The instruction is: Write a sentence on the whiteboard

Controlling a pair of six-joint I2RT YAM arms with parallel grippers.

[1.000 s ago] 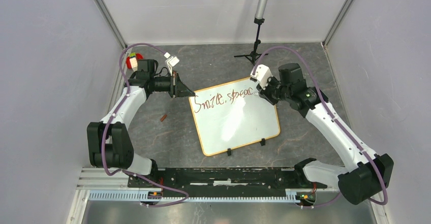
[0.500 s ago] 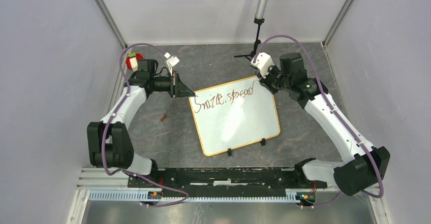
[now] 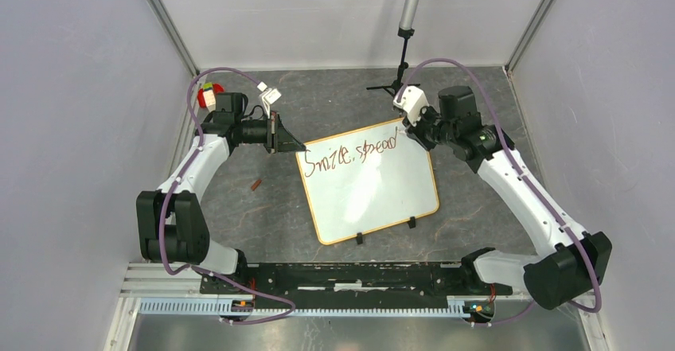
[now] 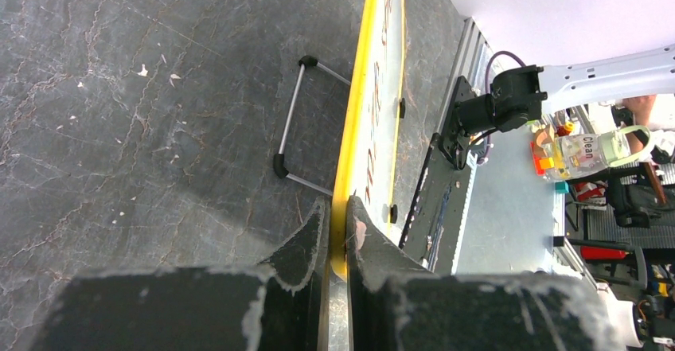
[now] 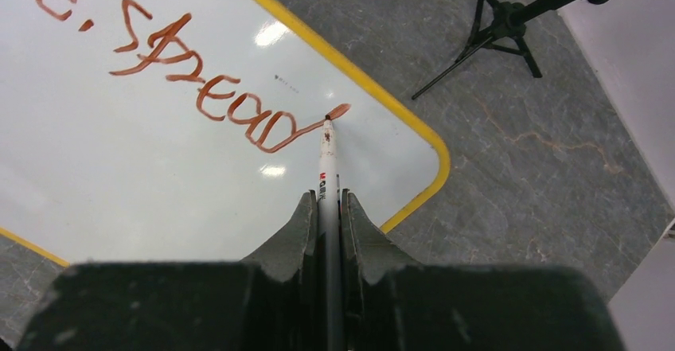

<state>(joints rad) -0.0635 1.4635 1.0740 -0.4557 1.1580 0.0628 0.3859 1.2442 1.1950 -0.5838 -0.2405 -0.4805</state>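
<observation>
The whiteboard (image 3: 374, 196) stands propped at a slant on the grey table, orange-framed, with two black clips on its near edge. The sentence (image 3: 350, 152) reads "Smile, spread" in dark red along its far edge; it also shows in the right wrist view (image 5: 207, 88). My left gripper (image 3: 293, 143) is shut on the board's far left corner, its jaws pinching the yellow frame (image 4: 350, 128). My right gripper (image 3: 414, 132) is shut on a white marker (image 5: 327, 156), whose tip touches the board at the end of the final "d" stroke.
A black tripod stand (image 3: 396, 87) with a grey pole stands behind the board, its legs in the right wrist view (image 5: 497, 29). A small red-brown cap (image 3: 256, 184) lies left of the board. A red and green object (image 3: 209, 94) sits at the far left.
My right gripper moved right and toward the far edge with the marker, finishing the "d" of "spread" and drawing its upward tail. The left gripper and board have not moved.
</observation>
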